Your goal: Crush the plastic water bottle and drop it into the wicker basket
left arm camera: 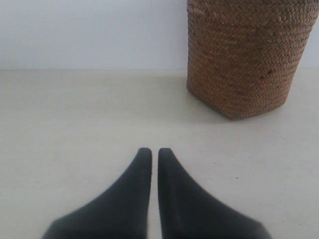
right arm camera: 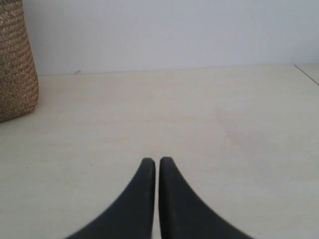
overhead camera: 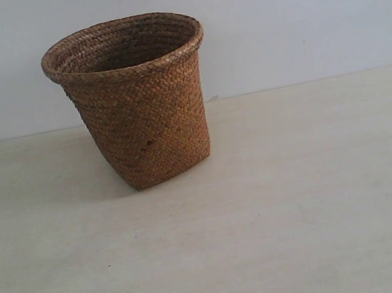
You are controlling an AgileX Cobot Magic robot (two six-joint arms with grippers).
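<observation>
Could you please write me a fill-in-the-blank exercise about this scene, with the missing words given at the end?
1. The wicker basket stands ____ on the table, with its opening facing up.
2. The left gripper and the right gripper both have their jaws ____, with nothing between them.
3. The plastic water bottle shows in ____ of the three views.

Missing words: upright; shut; none.
</observation>
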